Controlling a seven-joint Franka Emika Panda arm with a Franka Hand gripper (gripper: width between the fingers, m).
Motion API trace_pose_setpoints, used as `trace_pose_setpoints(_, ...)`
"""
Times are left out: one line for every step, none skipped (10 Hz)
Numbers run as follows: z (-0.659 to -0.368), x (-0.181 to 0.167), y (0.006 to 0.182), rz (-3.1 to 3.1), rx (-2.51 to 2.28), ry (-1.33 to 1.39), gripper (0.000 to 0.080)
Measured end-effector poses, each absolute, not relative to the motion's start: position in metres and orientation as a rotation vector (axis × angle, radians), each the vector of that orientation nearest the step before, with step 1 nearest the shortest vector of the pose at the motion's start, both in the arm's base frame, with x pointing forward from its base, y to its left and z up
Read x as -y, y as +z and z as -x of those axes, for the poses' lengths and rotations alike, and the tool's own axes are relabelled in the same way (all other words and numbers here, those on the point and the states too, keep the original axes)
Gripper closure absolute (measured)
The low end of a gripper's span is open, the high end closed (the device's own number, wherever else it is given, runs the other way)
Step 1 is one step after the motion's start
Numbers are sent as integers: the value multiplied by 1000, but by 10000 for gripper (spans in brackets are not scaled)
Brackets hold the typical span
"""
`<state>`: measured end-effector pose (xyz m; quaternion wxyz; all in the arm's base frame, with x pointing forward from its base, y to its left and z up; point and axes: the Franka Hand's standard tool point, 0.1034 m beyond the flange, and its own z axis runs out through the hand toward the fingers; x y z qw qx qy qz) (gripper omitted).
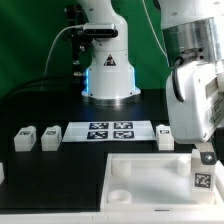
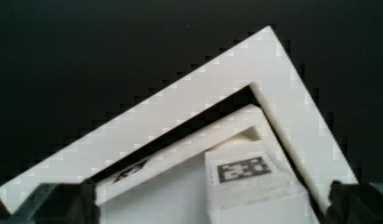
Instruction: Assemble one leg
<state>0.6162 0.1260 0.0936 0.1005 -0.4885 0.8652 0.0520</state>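
Note:
My gripper [image 1: 201,158] is shut on a leg [image 1: 201,178], a small white block whose tag faces the camera. It holds the leg upright at the far corner of the large white square piece [image 1: 140,162], on the exterior view's right. I cannot tell whether the leg touches the corner. In the wrist view the leg [image 2: 197,185] sits between the dark fingers [image 2: 56,203] of my gripper [image 2: 206,208]. Its tag [image 2: 245,168] shows, with the square piece's corner [image 2: 259,70] beyond it.
Two loose legs [image 1: 24,137] [image 1: 50,135] lie at the exterior view's left and a third [image 1: 165,133] at the right of the marker board [image 1: 110,131]. Another white part [image 1: 2,172] shows at the left edge. The robot base [image 1: 108,75] stands behind.

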Motion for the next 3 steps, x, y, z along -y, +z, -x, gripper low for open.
trace_pose_setpoints(-616,-126,93,1444,-2558,154,150)
trace_pose_setpoints(-616,-126,93,1444,-2558,154,150)
trace_pose_setpoints(-616,-126,92,1444,-2558,154,150)
